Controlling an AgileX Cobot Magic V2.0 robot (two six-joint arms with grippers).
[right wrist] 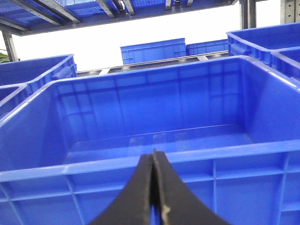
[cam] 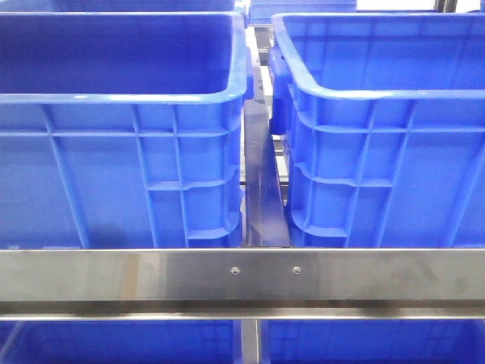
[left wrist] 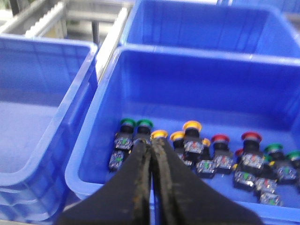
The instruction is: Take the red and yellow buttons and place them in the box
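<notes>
the left gripper [left wrist: 151,146], black fingers pressed together and empty, hangs over the heap of small round-capped red and yellow plastic buttons [left wrist: 220,138] in a blue crate [left wrist: 197,65] — poised to pick; the right gripper [right wrist: 153,157], likewise closed, faces the deep, bare blue plastic box [right wrist: 140,161].

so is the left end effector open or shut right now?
Shut. In the left wrist view the left end effector has its two black fingers pressed together, nothing between them, above the crate of buttons.

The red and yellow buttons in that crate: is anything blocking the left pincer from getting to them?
Nothing visible does. The left pincer, shut, hangs above the open-topped crate, with a yellow button and a red button lying uncovered on its floor.
</notes>
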